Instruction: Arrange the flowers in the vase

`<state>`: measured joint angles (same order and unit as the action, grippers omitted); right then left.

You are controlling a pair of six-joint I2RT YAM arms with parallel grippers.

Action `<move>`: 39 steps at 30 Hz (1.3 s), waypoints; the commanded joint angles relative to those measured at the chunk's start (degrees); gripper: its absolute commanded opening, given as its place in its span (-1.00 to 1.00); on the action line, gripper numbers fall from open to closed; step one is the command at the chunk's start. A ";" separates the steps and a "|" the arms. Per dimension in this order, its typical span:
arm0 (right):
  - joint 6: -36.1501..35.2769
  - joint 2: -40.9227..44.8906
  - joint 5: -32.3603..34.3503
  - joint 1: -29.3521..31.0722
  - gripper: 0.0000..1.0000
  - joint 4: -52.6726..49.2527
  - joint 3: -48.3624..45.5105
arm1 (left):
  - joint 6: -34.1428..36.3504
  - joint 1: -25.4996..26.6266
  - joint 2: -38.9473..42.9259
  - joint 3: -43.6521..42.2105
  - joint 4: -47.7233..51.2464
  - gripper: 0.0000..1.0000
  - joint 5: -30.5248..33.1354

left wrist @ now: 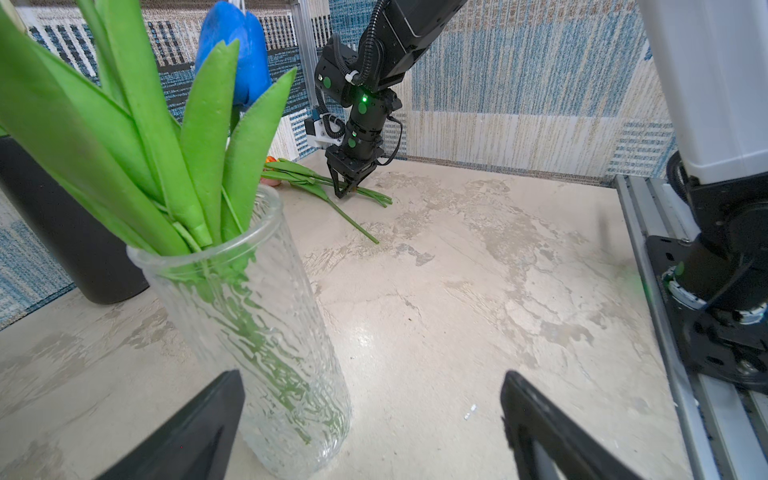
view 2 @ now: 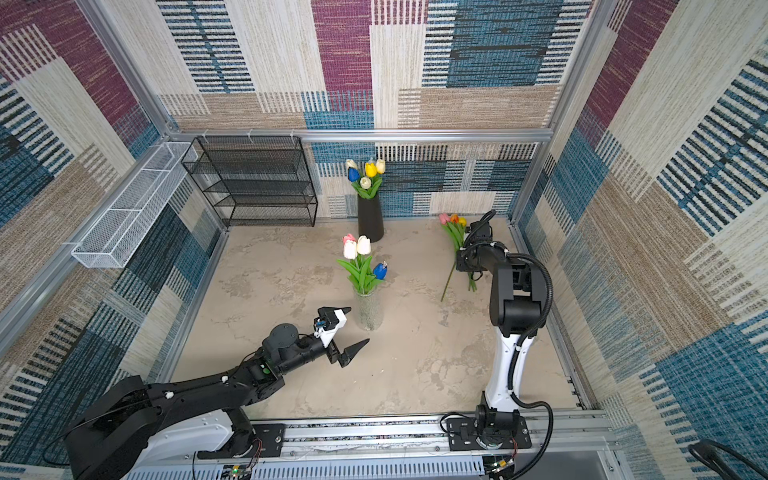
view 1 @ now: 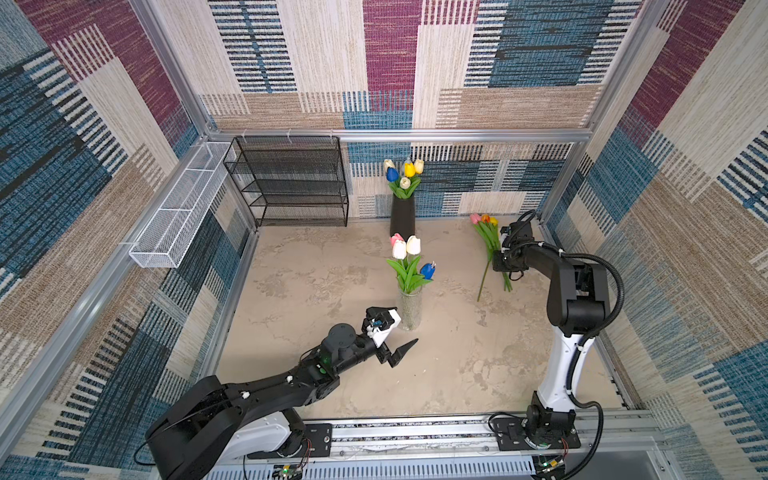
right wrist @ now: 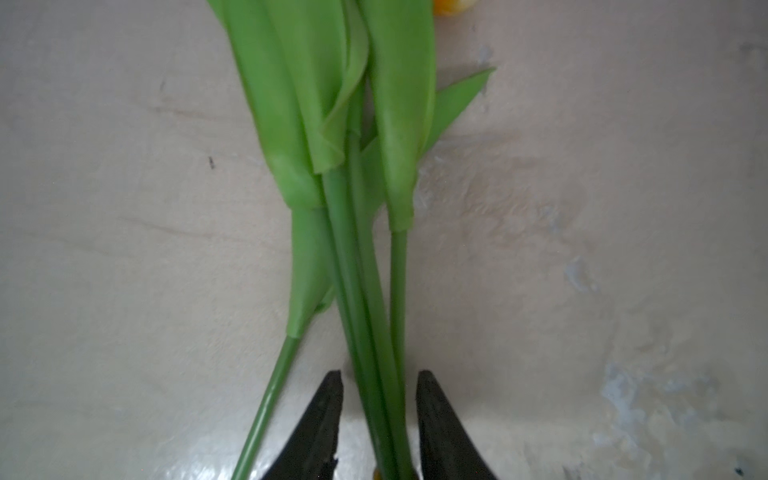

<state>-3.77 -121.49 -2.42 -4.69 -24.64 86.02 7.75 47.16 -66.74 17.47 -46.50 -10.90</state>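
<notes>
- The right claw (right wrist: 379,374) points down at a slant onto the loose tulips (view 1: 487,235). They lie flat on the table (view 1: 316,291) near its far right corner, with pink, orange and yellow heads toward the back wall.
- Its jaws are drawn in narrow on either side of most of the stems. A sliver of tabletop shows between each finger and the green, so they straddle the stems rather than pinch them.
- One stray stem (right wrist: 270,399) splays off outside the jaws.
- The left claw (left wrist: 370,376) is spread wide and holds nothing. It is raised well above the table beside the glass vase (view 1: 410,309), one finger just beside the glass; I cannot tell whether they touch.
- The glass vase stands upright mid-table holding vase tulips (view 1: 400,249) in white, cream and pink, plus a blue tulip (view 1: 427,270) leaning out to the right.
- Behind it, against the back wall, a black vase (view 1: 402,218) stands upright with blue, yellow and cream heads.
- A black wire shelf (view 1: 291,183) stands at the back left.
- A white mesh basket (view 1: 174,216) hangs on the left wall.
</notes>
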 commanded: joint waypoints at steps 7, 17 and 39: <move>-0.98 -1.98 -2.35 -0.06 -0.68 1.63 1.52 | 0.78 0.04 0.30 -0.04 -1.20 0.98 0.01; 1.92 8.68 -5.99 -0.06 -0.89 4.78 -3.08 | 1.00 0.02 1.99 -1.71 -3.78 0.98 2.37; 16.76 61.40 -34.07 9.12 -0.85 64.44 -49.82 | 0.03 -1.56 11.10 3.63 3.95 0.98 32.96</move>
<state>11.51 -62.59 -28.84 3.36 23.81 40.21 7.49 46.44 -56.40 21.21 -43.72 16.53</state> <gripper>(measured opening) 0.118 0.990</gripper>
